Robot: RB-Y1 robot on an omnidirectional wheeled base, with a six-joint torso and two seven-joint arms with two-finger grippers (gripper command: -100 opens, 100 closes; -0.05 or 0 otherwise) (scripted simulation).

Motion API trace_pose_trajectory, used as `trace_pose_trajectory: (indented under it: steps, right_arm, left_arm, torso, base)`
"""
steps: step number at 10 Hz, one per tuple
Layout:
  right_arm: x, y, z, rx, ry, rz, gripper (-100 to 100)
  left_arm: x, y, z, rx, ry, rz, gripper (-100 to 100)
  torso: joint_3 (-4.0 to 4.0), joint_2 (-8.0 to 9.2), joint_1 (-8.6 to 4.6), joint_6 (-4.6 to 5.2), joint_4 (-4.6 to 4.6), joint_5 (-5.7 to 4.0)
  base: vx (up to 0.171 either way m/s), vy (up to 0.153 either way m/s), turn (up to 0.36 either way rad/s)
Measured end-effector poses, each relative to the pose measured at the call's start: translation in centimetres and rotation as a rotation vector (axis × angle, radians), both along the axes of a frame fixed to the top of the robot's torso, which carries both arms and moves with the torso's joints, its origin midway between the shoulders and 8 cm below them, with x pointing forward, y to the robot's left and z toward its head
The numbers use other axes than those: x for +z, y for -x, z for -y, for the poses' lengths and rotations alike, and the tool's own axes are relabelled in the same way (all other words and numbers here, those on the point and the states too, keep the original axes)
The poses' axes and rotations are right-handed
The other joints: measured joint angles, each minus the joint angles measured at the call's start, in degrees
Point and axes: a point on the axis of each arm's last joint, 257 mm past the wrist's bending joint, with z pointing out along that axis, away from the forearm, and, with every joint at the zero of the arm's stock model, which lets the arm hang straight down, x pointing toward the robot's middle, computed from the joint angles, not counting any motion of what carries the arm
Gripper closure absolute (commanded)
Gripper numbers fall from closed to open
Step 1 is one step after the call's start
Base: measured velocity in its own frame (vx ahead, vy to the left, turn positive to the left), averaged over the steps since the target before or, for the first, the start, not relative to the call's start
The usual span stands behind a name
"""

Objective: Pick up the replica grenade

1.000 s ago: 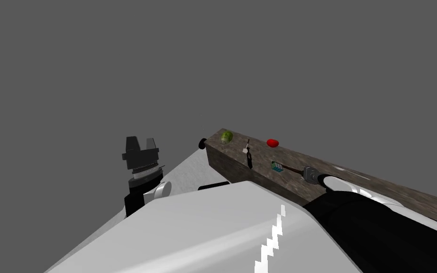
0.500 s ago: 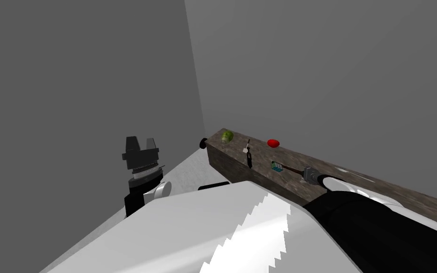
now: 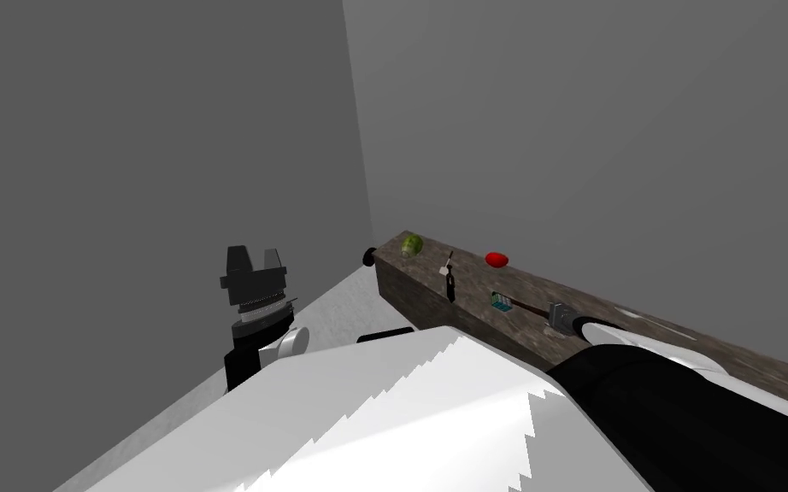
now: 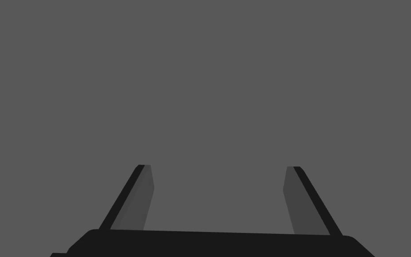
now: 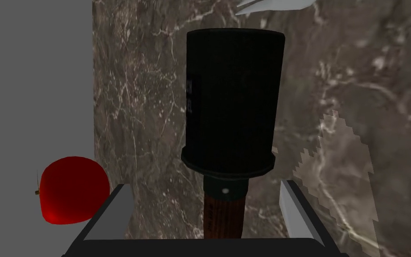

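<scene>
The replica grenade is a stick type with a black cylindrical head and a brown wooden handle. It lies on a brown marbled counter. My right gripper is open, its fingers either side of the handle without touching it. In the head view the grenade lies around the middle of the counter's depth, with the right gripper at its handle end. My left gripper is raised beside the counter's end, open and empty, its fingers facing a plain grey wall.
A red apple sits close to the right gripper's finger, at the counter's back edge by the wall. A green roundish object and a small dark-and-white item lie toward the counter's end. Grey walls meet in a corner behind.
In the head picture a wall corner now shows. Both arms and the things on the counter keep their places.
</scene>
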Motion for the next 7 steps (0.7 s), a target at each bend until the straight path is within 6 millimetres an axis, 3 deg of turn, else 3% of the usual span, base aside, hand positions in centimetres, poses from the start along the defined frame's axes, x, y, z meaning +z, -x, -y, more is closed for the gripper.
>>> trace_pose_trajectory:
  steps: [5,6,7]
  right_arm:
    - [-0.14,0.28,0.03,-0.034,-0.012,0.025,-100]
    - [-0.15,0.29,0.03,-0.036,-0.013,0.027,100]
    - [-0.21,0.35,0.0,-0.036,-0.014,0.026,100]
  left_arm:
    - [0.0,0.0,0.0,0.0,0.0,0.0,0]
    - [0.0,0.0,0.0,0.0,0.0,0.0,0]
    - [0.0,0.0,0.0,0.0,0.0,0.0,0]
  torso:
    - [-0.05,-0.1,0.02,0.04,-0.02,0.0]
    - [-0.08,-0.14,0.04,0.03,-0.03,0.01]
    - [-0.08,-0.16,0.05,0.01,-0.02,0.05]
  base:
    - [-0.021,-0.005,0.031]
    - [0.0,0.0,0.0]
    - [0.0,0.0,0.0]
